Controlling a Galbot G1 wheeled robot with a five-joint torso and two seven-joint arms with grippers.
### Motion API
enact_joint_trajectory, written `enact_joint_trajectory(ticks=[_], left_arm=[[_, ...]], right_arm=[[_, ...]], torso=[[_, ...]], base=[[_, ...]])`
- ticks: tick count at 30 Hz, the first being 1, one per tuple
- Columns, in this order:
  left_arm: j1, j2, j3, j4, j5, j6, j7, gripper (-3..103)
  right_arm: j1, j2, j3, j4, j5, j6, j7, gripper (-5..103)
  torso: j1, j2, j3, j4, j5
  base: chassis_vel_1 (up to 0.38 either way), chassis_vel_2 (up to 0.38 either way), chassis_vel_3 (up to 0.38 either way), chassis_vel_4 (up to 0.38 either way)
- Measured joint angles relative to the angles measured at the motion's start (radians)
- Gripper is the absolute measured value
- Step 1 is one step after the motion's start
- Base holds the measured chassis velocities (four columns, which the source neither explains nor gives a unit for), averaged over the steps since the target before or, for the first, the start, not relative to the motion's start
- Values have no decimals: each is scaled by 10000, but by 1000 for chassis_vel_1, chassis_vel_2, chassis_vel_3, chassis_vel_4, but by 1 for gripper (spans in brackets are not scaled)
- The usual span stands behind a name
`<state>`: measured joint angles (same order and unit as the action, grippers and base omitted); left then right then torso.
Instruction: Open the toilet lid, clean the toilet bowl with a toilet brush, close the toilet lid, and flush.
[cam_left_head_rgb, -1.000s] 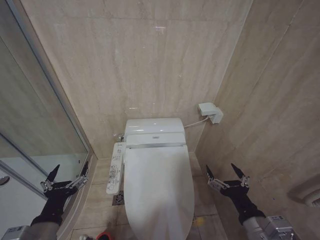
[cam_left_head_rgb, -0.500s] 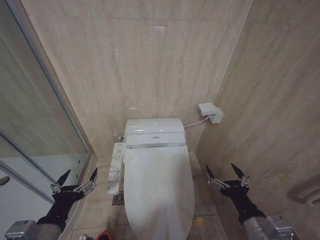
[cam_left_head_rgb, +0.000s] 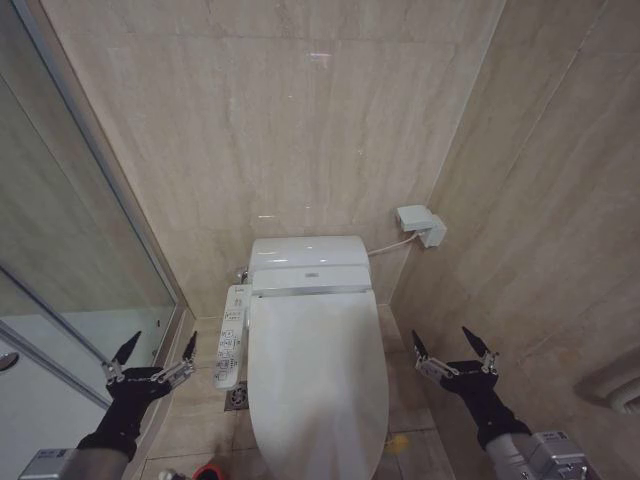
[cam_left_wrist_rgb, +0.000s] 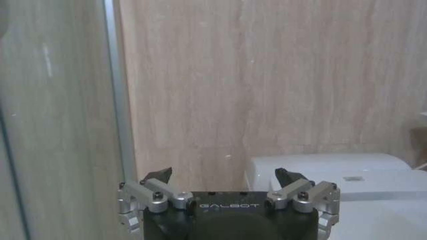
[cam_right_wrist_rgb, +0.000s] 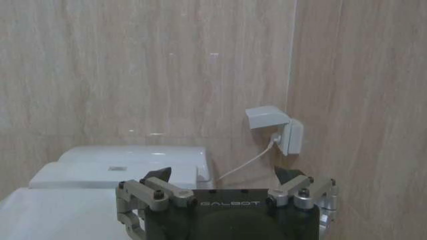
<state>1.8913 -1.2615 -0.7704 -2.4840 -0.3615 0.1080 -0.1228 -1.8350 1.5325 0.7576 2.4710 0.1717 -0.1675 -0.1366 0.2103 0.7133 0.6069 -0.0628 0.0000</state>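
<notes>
The toilet lid is down flat, a glossy white oval that hides the toilet bowl. My left gripper hovers open to the left of the toilet, beside the button panel, with nothing between its fingers. In the left wrist view the left gripper points at the wall, with the lid's edge off to one side. My right gripper hangs open to the right of the toilet, level with the lid's middle. The right wrist view shows the right gripper empty, to the right of the lid. The toilet brush is out of view.
A narrow white button panel runs along the toilet's left side. A glass shower screen with metal frame stands close on the left. A white socket box with a cable sits on the right wall. Something red peeks in at the floor's bottom edge.
My left gripper has moved right, toward the toilet. The right gripper and the lid have not moved.
</notes>
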Motion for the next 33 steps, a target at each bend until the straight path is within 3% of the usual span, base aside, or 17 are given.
enact_joint_trajectory(ticks=[15, 20, 23, 29, 33], left_arm=[[1185, -344, -58, -157, 16, -135, -80, 100], [1197, -347, -212, -165, 170, -646, 47, 100], [1231, -430, -191, -168, 127, -1037, 458, 100], [1049, -503, 22, -168, -1021, -654, 1101, 100], [899, -465, 75, -168, -1215, -294, 1322, 100]], right_arm=[[0, 0, 0, 0, 0, 0, 0, 100], [0, 0, 0, 0, 0, 0, 0, 100], [0, 0, 0, 1, 0, 0, 0, 100], [0, 0, 0, 0, 0, 0, 0, 100], [0, 0, 0, 0, 0, 0, 0, 100]], torso=[[0, 0, 0, 2, 1], [0, 0, 0, -1, 0], [0, 0, 0, 0, 1], [0, 0, 0, 1, 1], [0, 0, 0, 0, 0]], base=[[0, 0, 0, 0], [0, 0, 0, 0], [0, 0, 0, 0], [0, 0, 0, 0], [0, 0, 0, 0]])
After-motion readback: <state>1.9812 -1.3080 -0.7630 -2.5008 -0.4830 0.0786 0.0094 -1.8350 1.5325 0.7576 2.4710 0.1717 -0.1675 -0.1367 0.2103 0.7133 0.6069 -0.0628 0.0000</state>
